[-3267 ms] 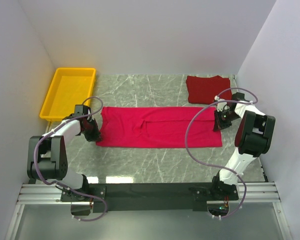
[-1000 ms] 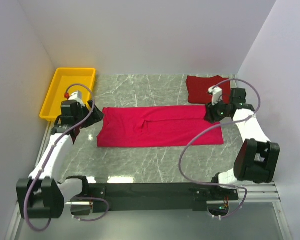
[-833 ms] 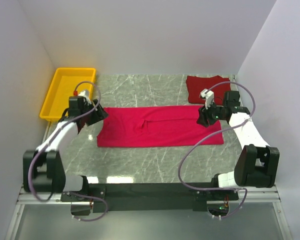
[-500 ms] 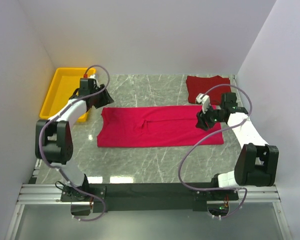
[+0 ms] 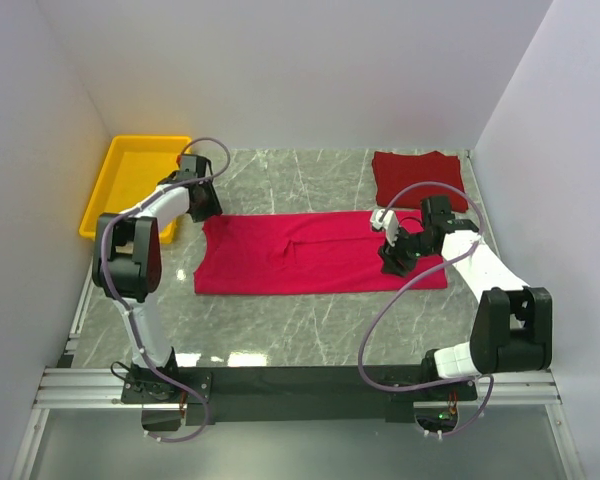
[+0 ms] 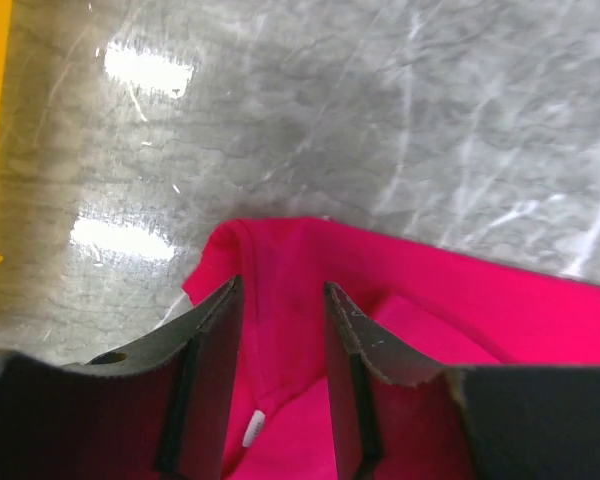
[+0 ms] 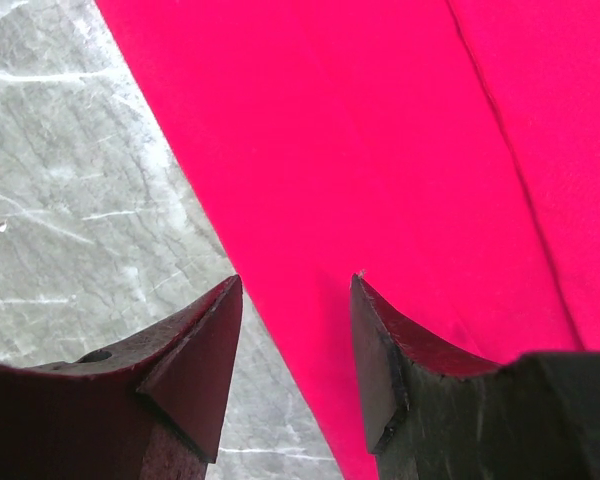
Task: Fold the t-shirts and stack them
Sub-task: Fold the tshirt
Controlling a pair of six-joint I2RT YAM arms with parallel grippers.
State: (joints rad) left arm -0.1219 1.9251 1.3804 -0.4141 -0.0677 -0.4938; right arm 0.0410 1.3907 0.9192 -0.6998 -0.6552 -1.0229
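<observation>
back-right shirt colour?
The back-right shirt is dark maroon-red; the top external view shows it best.

Lab test cell — white partition walls (image 5: pixel 280 70), aluminium rail (image 5: pixel 80 388)

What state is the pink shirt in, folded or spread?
Partly folded: the pink shirt lies flat as a long strip with overlapped layers visible, not yet compact.

A glossy grey-green marble bench (image 5: pixel 310 320) with pale veins is closed in by a plain white back wall (image 5: pixel 280 70), left wall (image 5: pixel 20 200) and right wall (image 5: pixel 570 200). Light leaves bright glare patches (image 5: pixel 245 357) near its front edge, just beyond an aluminium rail (image 5: pixel 80 385).
</observation>
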